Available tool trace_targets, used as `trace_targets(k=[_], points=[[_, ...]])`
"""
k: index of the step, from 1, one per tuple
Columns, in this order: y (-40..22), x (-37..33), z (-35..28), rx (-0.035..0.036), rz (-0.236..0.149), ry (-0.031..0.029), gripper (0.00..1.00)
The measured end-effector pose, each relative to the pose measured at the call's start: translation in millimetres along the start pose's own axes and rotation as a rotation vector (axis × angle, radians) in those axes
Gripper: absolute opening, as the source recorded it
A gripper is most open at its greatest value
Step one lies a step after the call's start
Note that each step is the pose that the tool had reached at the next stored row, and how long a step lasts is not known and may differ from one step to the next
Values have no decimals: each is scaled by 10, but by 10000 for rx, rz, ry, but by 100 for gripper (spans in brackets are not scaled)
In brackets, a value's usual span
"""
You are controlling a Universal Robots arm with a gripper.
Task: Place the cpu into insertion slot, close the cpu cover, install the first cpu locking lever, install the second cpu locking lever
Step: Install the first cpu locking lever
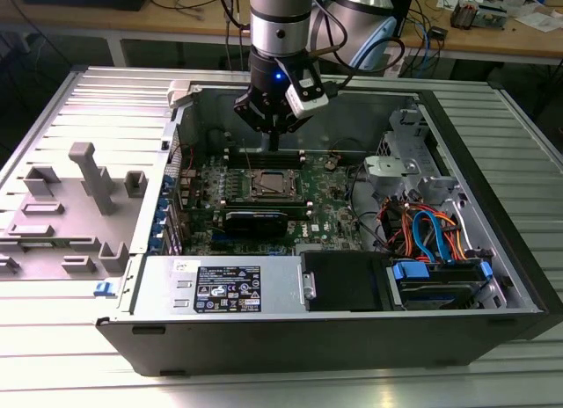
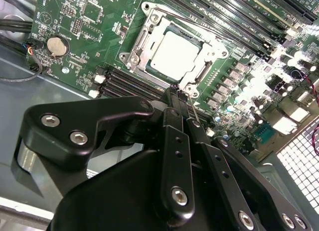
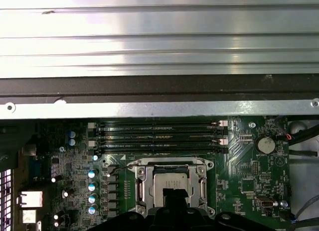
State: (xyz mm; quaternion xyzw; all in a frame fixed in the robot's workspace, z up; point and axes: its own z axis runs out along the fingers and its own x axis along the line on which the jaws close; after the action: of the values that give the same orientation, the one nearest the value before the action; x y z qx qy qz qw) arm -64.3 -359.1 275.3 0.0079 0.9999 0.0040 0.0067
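Note:
The cpu [image 2: 174, 54] lies flat in the insertion slot [image 1: 268, 185] on the green board, its silver top showing in both wrist views [image 3: 168, 181]. The cpu cover [image 2: 141, 40] is down around it, and the chip shows through its window. My gripper [image 1: 274, 146] hangs just above the slot's far edge in the exterior view. Its black fingers are pressed together with nothing between them. In the second wrist view the gripper [image 2: 178, 91] has its tips close over the slot's rim. In the first wrist view the gripper [image 3: 174, 193] covers part of the chip.
Long black memory slots [image 3: 159, 136] run beside the slot. A black card [image 1: 255, 220] stands in front of it. The case walls [image 1: 290, 96] ring the board. A drive cage with blue and orange cables [image 1: 431, 236] is at the exterior view's right, and a grey fixture [image 1: 88, 175] at its left.

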Motion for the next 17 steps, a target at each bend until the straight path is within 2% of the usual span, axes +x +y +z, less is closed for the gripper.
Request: trace_targets(k=[6, 10, 11, 13, 17], points=[[-1, 24, 2, -2, -4, -1, 11], [-2, 104, 3, -2, -3, 0, 11], [-3, 171, 4, -2, -5, 0, 11], [-3, 224, 4, -2, -2, 0, 11], [-4, 245, 4, -7, -6, 2, 11]])
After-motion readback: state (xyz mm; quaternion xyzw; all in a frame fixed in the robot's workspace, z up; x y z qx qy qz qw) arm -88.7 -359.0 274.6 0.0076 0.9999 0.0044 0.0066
